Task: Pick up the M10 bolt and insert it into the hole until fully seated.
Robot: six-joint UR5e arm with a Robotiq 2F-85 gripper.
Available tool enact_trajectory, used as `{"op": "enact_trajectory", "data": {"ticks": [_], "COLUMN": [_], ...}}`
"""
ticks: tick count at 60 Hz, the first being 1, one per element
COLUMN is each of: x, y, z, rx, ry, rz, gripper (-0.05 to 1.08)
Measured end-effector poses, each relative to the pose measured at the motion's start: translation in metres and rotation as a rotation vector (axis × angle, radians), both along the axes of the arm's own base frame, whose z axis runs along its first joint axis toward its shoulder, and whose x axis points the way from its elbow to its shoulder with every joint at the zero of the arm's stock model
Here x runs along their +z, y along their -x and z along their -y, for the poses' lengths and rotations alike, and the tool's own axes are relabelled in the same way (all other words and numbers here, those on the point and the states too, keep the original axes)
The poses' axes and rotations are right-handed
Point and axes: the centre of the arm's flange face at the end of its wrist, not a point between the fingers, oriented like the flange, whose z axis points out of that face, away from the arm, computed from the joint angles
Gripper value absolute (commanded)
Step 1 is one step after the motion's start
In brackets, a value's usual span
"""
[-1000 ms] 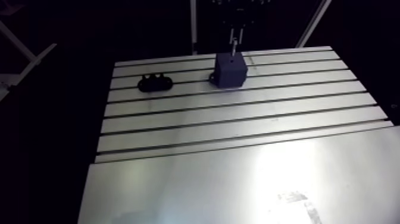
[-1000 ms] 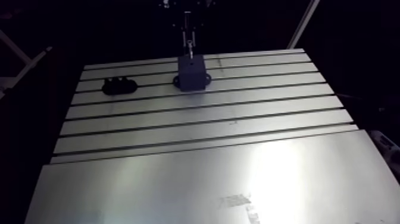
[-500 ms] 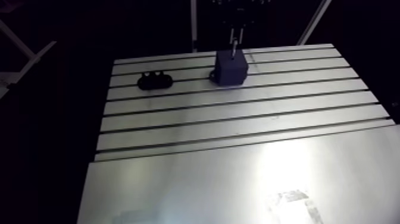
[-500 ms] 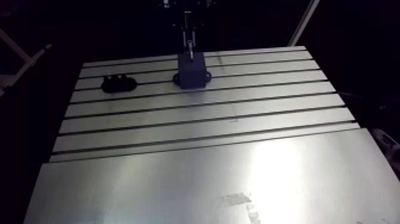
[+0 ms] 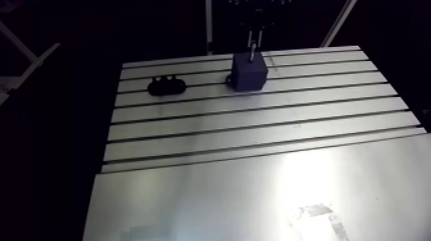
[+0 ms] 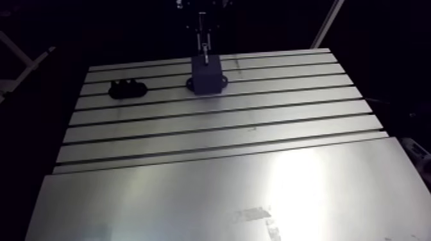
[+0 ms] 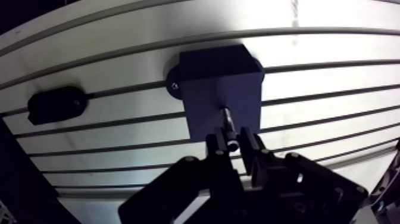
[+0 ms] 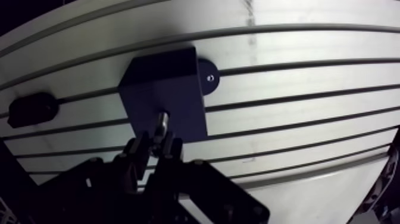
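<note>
Gripper [image 7: 233, 142] clenched on the M10 bolt [image 7: 227, 119], which stands upright with its tip at the top face of the dark block [image 5: 249, 72], upper centre of arm view. Seating depth: can't tell. Black holder [image 5: 167, 86] upper left on slotted worktop [image 5: 256, 128], apart from block.

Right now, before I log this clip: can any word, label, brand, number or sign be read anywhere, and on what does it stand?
No text can be read.
The dark block, the bolt held in the end effector, the black holder and the slotted table show no lettering.
A pale patch on the table's plain plate may be a mark or glare: too blurred to read.
</note>
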Motion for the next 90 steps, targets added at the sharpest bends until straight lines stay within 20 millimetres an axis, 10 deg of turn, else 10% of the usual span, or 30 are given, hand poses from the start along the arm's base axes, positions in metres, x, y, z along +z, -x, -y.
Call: {"op": "enact_trajectory", "data": {"ticks": [90], "x": [-0.0081], "y": [-0.0040], "z": [-0.0002], "rx": [-0.003], "ry": [0.002], "rz": [0.015], "gripper": [1.08]}}
